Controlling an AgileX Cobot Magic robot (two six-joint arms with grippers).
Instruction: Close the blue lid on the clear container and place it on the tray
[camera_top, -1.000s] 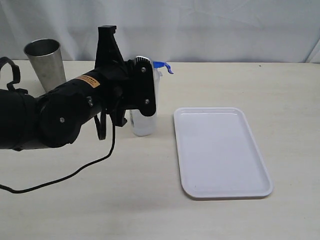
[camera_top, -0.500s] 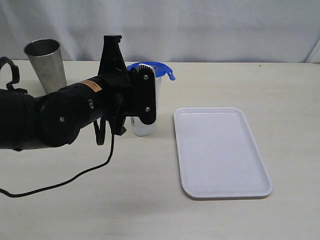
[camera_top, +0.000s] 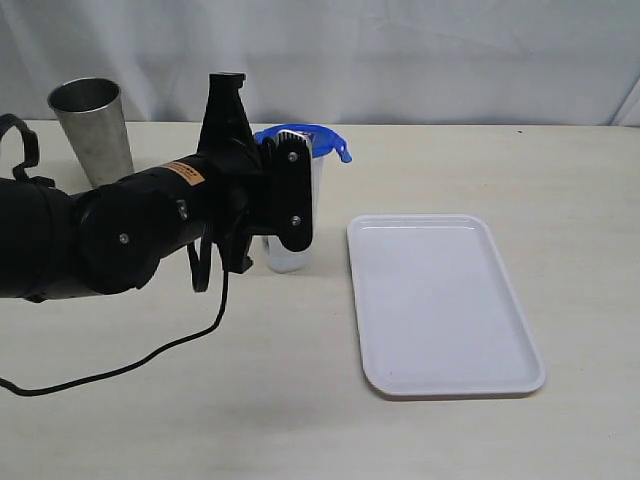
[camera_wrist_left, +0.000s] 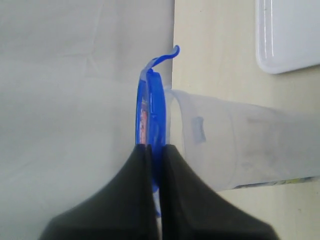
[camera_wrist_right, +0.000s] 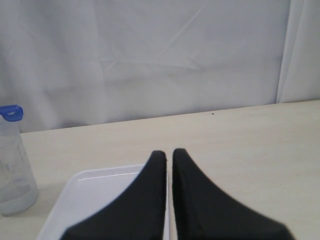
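We are seeing the left gripper (camera_wrist_left: 155, 147) pinching the blue lid (camera_wrist_left: 152, 100) by its edge, the two black fingers pressed against either face of it; the lid is sitting across the mouth of the clear container (camera_wrist_left: 240, 150), and one flap is sticking out away from the wall; whether the lid is seated all round we are unable to tell, since the arm is covering much of it in the exterior view. The container is standing upright on the table (camera_top: 300, 400), just beside the far-left corner of the tray (camera_top: 450, 300) but not touching it; the tray is lying flat with nothing on it. A steel cup (camera_top: 92, 130) is standing well apart, behind the left arm near the white curtain (camera_top: 450, 60). The right gripper (camera_wrist_right: 169, 152) is held off in front of the tray with its fingers drawn almost together and holding nothing; from its camera we are looking at the container off to one side, blue lid on top.
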